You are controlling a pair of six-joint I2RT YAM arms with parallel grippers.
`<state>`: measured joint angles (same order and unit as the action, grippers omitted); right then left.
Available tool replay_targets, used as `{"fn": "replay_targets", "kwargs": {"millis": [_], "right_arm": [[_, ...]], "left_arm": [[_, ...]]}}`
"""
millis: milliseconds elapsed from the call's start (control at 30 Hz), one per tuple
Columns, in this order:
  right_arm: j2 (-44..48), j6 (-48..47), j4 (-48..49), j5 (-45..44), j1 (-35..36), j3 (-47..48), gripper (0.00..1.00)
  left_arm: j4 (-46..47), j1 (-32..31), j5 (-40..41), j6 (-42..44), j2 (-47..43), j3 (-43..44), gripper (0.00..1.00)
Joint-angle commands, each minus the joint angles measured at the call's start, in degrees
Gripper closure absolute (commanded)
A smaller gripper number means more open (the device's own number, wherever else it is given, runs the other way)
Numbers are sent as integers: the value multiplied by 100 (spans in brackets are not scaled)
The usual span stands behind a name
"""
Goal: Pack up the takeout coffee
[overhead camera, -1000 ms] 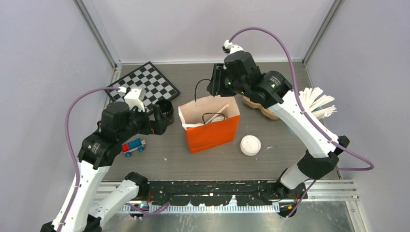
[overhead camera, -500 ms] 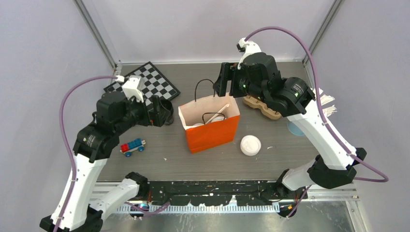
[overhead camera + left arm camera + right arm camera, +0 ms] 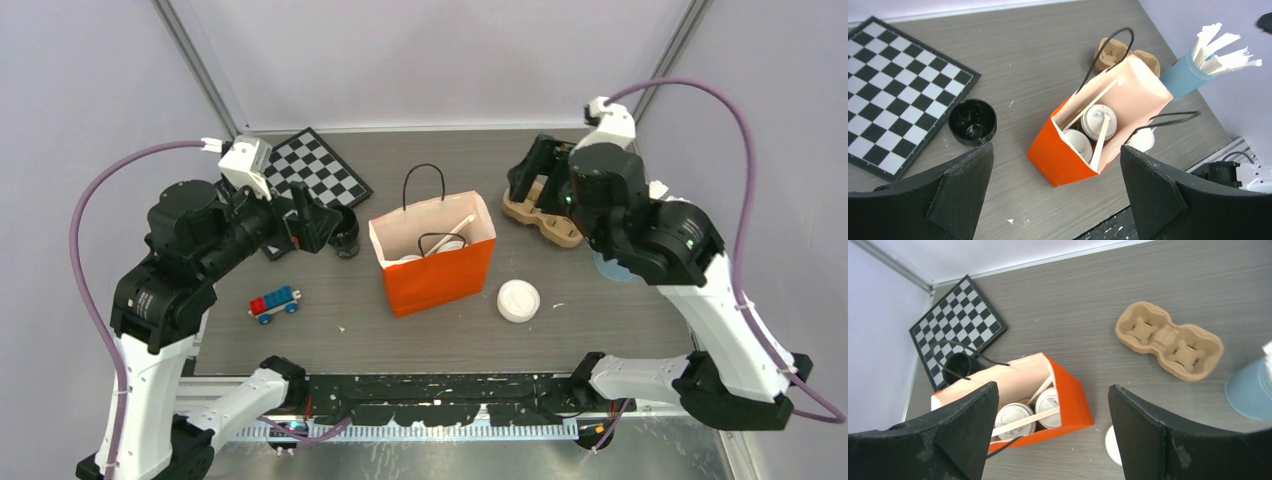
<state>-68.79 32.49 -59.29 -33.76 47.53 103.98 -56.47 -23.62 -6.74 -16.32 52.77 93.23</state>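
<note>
Two takeout coffee cups (image 3: 1099, 121) — upright, side by side inside orange paper bag (image 3: 440, 280) | left gripper (image 3: 1054, 165): fingers wide apart, empty, near black cup (image 3: 972, 121) | right gripper (image 3: 1051, 395): fingers apart, empty, over cardboard carrier (image 3: 548, 218)

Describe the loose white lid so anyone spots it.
Start at the orange bag mid-table. Right of its base in the overhead view lies a flat white disc. The lidded cups stand inside the bag; this disc lies alone outside.
</note>
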Motion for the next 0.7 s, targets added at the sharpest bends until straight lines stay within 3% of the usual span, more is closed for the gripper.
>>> {"fn": "replay_targets", "kwargs": {"millis": [0, 300, 667], "right_arm": [[619, 816, -188, -806, 2, -430, 15], [1401, 1221, -356, -892, -3, -1324, 14], [1110, 573, 91, -849, -3, -915, 15]], "left_arm": [[3, -20, -103, -73, -270, -394, 0], [179, -21, 621, -406, -1078, -1282, 0], [258, -20, 759, -495, -1102, -1371, 0]]}}
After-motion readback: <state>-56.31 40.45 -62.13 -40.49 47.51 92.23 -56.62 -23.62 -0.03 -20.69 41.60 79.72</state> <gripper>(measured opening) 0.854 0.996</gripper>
